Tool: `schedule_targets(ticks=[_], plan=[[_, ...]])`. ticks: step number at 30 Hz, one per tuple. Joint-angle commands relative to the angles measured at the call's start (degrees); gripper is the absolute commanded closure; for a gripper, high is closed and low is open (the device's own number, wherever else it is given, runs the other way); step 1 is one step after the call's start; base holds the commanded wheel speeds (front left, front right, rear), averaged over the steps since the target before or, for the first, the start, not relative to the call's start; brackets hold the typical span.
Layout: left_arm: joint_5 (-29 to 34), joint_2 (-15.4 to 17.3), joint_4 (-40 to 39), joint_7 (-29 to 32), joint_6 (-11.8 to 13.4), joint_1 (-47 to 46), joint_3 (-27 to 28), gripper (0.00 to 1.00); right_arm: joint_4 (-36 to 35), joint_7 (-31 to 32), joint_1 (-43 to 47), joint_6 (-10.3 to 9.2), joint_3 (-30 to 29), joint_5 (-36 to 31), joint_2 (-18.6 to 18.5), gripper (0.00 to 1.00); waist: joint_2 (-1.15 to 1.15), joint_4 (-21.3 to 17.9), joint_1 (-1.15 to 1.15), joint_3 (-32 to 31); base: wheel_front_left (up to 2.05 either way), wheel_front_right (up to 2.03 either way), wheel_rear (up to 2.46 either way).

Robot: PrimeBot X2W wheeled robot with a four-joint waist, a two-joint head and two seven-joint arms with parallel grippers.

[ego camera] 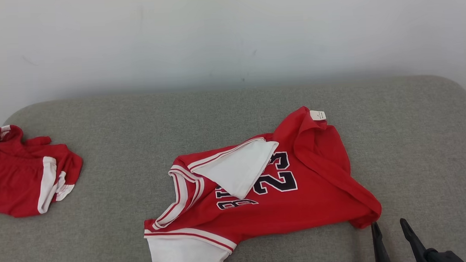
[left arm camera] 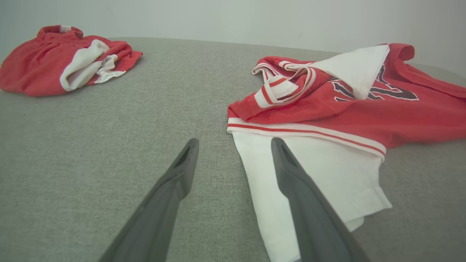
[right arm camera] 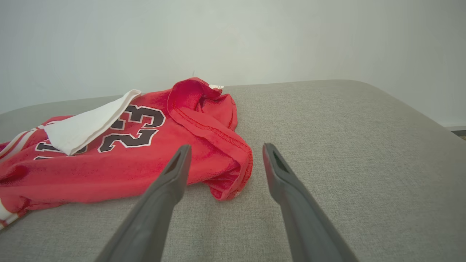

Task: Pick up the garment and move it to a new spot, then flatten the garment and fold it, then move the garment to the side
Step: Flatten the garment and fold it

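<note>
Two red garments: jersey (ego camera: 316,198), bundle (ego camera: 17,181); left hand (left arm camera: 235,142), right hand (right arm camera: 226,146) spread.

A plain indoor room, whether home or lab I cannot tell: a bare white wall (ego camera: 229,38) fills the top, a grey fabric-covered counter (ego camera: 105,236) with rounded corners lies below, and it carries a red jersey (ego camera: 309,198) at centre and a second red garment (ego camera: 14,181) at far left.
</note>
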Motion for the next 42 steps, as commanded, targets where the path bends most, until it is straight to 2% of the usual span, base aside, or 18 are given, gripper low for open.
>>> schedule_targets(ticks=[1, 14, 36, 38, 39, 40, 41, 42], plan=[[-0.8, 0.0, 0.8, -0.2, 0.1, 0.8, -0.8, 0.00, 0.7, -0.1, 0.4, -0.13, -0.4, -0.3, -0.3, 0.00, 0.00, -0.1, 0.00, 0.2, 0.00, 0.00, 0.00], [-4.3, 0.0, 9.7, -0.2, 0.1, 0.5, -6.9, 0.00, 10.7, -0.1, -4.0, -0.13, -0.7, -1.5, -1.1, 0.00, 0.00, -0.5, 0.00, 1.3, 0.00, 0.00, 0.00], [-7.7, 0.0, 17.4, -0.1, 0.1, -4.0, -8.1, 0.00, 20.8, -0.1, -12.1, -0.13, -1.3, -1.6, 1.7, 0.00, 0.00, -0.4, 0.00, 2.6, 0.00, 0.00, 0.00], [-8.2, 0.0, 18.3, -0.1, 0.1, -4.5, -9.0, 0.00, 21.9, -0.1, -13.0, -0.13, -1.4, -1.9, 1.9, 0.09, 0.00, -0.3, 0.00, 2.5, 0.00, 0.00, 0.00], [-8.5, 0.0, 18.8, -0.1, 0.1, -4.8, -9.4, 0.00, 22.6, -0.1, -13.3, -0.13, -1.8, -1.9, 2.0, 0.21, 0.00, -0.3, 0.00, 2.5, 0.00, 0.00, 0.00], [-9.1, 0.0, 19.3, 0.0, 0.1, -5.2, -9.9, 0.00, 23.4, -0.1, -13.7, -0.13, -2.2, -1.8, 2.1, 0.53, 0.00, -0.3, 0.00, 2.5, 0.00, 0.00, 0.00], [-10.0, -0.1, 19.8, 0.0, 0.1, -5.5, -10.5, 0.00, 23.9, -0.1, -14.0, -0.13, -2.5, -1.9, 2.2, 0.66, 0.00, -0.3, 0.00, 2.5, 0.00, 0.00, 0.00], [-11.0, -0.1, 20.4, 0.1, 0.1, -5.8, -11.0, 0.00, 24.4, -0.1, -14.4, -0.14, -2.6, -1.9, 2.4, 0.74, 0.00, -0.3, 0.00, 2.5, 0.00, 0.00, 0.00]])
